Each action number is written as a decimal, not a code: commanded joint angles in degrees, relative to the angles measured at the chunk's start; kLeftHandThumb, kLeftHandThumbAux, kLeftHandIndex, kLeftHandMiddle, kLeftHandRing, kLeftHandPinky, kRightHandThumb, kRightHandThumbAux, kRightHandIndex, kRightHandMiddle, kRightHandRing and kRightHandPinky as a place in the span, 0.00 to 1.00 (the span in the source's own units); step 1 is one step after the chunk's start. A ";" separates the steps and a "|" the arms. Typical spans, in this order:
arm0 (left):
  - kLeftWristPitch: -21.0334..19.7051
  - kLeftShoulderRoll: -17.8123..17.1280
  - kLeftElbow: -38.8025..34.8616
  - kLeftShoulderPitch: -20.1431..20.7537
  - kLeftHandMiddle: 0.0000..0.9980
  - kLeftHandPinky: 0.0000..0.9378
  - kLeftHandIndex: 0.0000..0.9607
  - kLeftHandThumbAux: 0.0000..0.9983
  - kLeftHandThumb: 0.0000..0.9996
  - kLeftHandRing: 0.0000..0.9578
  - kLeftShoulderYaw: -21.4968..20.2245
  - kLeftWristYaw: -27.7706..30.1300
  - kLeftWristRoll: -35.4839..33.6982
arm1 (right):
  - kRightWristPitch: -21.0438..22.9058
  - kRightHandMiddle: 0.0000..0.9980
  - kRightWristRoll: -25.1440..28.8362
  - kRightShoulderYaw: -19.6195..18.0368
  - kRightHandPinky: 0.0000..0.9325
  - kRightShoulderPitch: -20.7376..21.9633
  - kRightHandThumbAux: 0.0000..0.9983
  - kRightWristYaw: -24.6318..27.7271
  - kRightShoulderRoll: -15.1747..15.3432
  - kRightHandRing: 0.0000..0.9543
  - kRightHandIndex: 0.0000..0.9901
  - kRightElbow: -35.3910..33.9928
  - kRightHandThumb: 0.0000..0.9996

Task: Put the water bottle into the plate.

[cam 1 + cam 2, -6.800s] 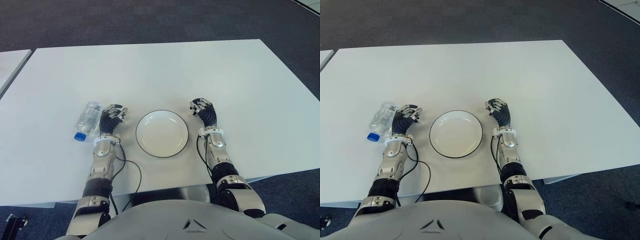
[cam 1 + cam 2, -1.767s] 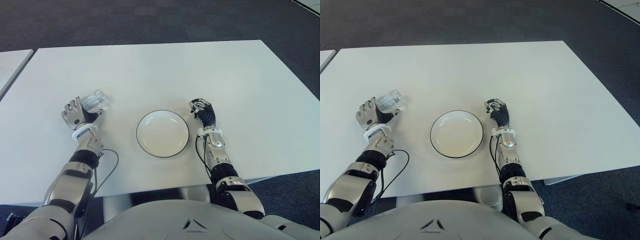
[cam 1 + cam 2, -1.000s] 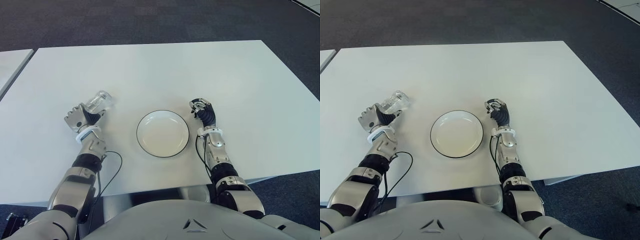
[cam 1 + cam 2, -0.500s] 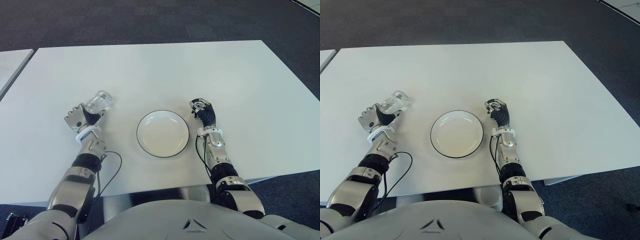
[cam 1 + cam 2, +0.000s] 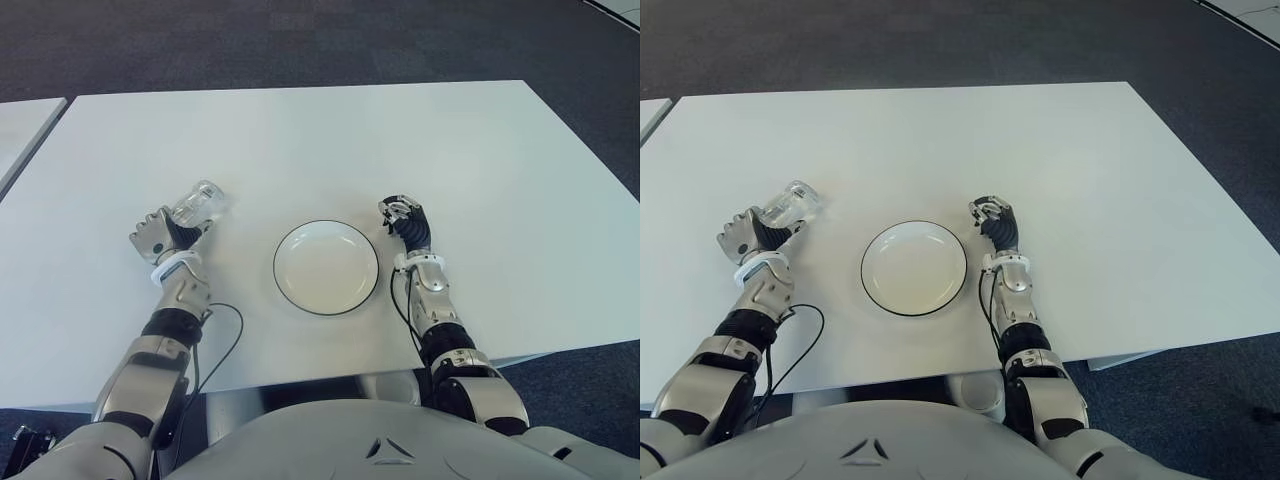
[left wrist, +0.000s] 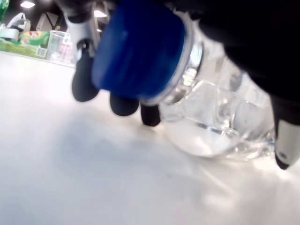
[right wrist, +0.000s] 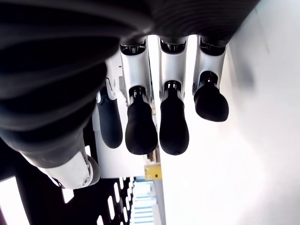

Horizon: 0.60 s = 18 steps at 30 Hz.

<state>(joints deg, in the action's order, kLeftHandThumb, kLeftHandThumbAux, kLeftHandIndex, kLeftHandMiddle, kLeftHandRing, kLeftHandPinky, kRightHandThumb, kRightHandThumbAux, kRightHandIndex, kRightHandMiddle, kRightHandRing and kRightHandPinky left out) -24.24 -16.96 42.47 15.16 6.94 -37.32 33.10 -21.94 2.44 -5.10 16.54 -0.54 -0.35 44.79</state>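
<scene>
Toward the left edge of the white tabletop (image 5: 300, 140), the left hand (image 5: 158, 236) has its fingers (image 6: 84, 70) wrapped around a clear plastic water bottle (image 5: 196, 204) with a blue cap (image 6: 138, 49). The bottle is tilted, its base pointing away from the robot; whether it touches the tabletop cannot be told. So the grasp looks made and the carry is the step in hand. Next, the bottle must travel rightward to the round white plate with a dark rim (image 5: 326, 300), which sits empty near the front edge, then be lowered inside the rim and released. The right hand (image 5: 405, 220) shows just right of the plate, fingers (image 7: 140, 126) curled, holding nothing.
</scene>
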 commanded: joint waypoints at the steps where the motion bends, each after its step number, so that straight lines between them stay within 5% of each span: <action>1: -1.14 2.19 1.05 -3.86 0.82 0.91 0.46 0.69 0.74 0.86 0.25 4.96 -2.86 | 3.89 0.79 0.09 -0.18 0.82 -2.70 0.73 -0.19 -0.45 0.81 0.44 3.53 0.70; 9: 10.51 0.85 -5.76 -7.92 0.85 0.90 0.46 0.70 0.74 0.88 -1.39 7.67 -6.34 | 3.79 0.79 0.13 -0.41 0.82 -2.48 0.73 -0.31 -0.43 0.81 0.44 3.89 0.70; 18: 19.27 0.64 -12.21 -11.36 0.86 0.88 0.46 0.70 0.75 0.89 -3.43 8.40 -9.51 | 3.64 0.79 -0.12 -0.43 0.82 -2.25 0.73 -0.35 -0.16 0.81 0.44 4.15 0.70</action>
<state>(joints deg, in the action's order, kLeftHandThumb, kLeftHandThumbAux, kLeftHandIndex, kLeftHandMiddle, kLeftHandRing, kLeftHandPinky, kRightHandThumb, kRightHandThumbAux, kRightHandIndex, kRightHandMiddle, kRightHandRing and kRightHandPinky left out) -7.74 -18.15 30.45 5.85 2.98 -31.38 25.63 -21.96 2.43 -5.45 17.15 -0.55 -0.19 45.65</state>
